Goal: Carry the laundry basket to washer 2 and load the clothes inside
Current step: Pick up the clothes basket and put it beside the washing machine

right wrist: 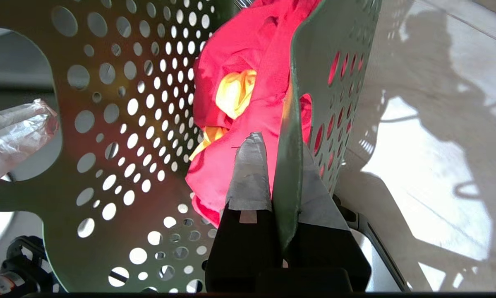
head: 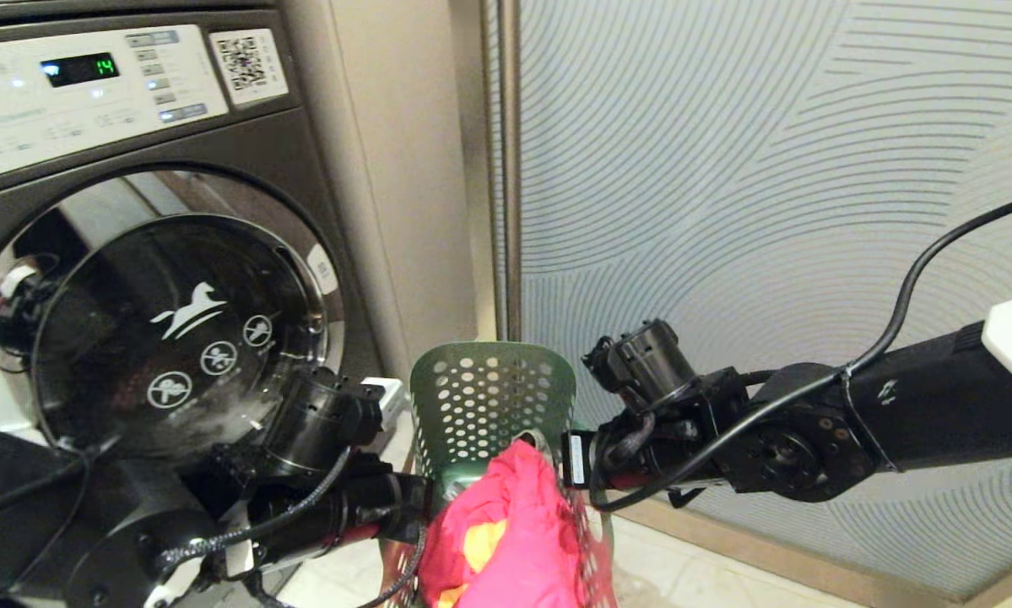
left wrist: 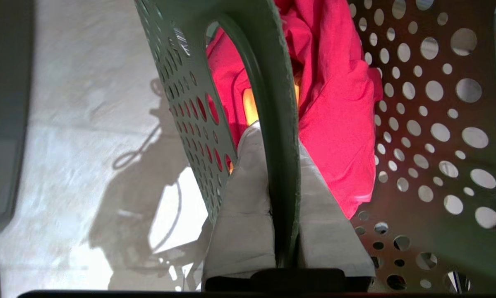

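Note:
The dark green perforated laundry basket (head: 493,397) hangs between my two arms, low in the head view. The clothes (head: 506,532), a pink-red bundle with a yellow-orange garment (right wrist: 235,91) in it, lie in the near part of the basket. My left gripper (left wrist: 272,132) is shut on the basket's rim (left wrist: 272,82), one taped finger inside and one outside. My right gripper (right wrist: 279,140) is shut on the opposite rim (right wrist: 289,174) in the same way. A dark grey front-load washer (head: 176,329) with a chrome-rimmed round door stands close at the left. No washer number label shows on it, so I cannot tell whether it is washer 2.
A frosted glass panel (head: 767,169) with curved lines fills the right half of the head view, framed by a metal post (head: 506,169). A beige wall strip (head: 404,169) separates it from the washer. Pale tiled floor (head: 683,566) lies below the basket.

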Motion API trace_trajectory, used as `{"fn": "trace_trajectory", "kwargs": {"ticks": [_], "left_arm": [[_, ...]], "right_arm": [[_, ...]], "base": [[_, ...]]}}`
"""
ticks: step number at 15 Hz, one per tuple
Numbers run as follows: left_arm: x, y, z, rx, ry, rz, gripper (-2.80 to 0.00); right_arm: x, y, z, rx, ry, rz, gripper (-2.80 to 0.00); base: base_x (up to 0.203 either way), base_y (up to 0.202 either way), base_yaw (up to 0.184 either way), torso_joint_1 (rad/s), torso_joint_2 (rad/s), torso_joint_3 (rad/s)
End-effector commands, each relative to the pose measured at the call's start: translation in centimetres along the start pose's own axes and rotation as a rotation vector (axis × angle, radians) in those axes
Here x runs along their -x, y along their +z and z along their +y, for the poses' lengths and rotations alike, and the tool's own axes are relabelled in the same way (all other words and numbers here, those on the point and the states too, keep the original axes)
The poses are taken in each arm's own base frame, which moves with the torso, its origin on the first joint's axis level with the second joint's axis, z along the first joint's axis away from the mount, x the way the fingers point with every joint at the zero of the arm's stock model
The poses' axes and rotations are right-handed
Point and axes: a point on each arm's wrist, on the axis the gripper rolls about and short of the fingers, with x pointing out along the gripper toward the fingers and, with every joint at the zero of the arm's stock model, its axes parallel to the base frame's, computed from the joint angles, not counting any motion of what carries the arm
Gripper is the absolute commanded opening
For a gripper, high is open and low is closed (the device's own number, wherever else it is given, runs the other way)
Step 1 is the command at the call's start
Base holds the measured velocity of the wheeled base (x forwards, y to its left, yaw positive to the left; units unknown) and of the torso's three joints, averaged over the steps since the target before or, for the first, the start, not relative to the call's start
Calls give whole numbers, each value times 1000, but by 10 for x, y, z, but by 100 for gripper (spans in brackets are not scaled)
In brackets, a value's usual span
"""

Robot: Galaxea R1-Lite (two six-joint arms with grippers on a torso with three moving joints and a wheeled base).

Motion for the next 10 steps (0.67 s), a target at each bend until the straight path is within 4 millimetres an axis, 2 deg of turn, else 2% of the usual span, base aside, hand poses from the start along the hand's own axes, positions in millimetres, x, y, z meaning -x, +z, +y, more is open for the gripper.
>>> {"fn": "trace_trajectory", "kwargs": {"ticks": [1, 10], "left_arm": [[-1, -1, 0, 3, -4, 4, -280], [-1, 1, -1, 4, -12, -1, -280]], "right_arm": [[0, 1, 1, -3, 2, -2, -280], [0, 0, 1, -2, 3, -1, -280]], "base": [[1, -9, 175, 2, -2, 7], [1, -10, 173, 1, 4, 3]]}}
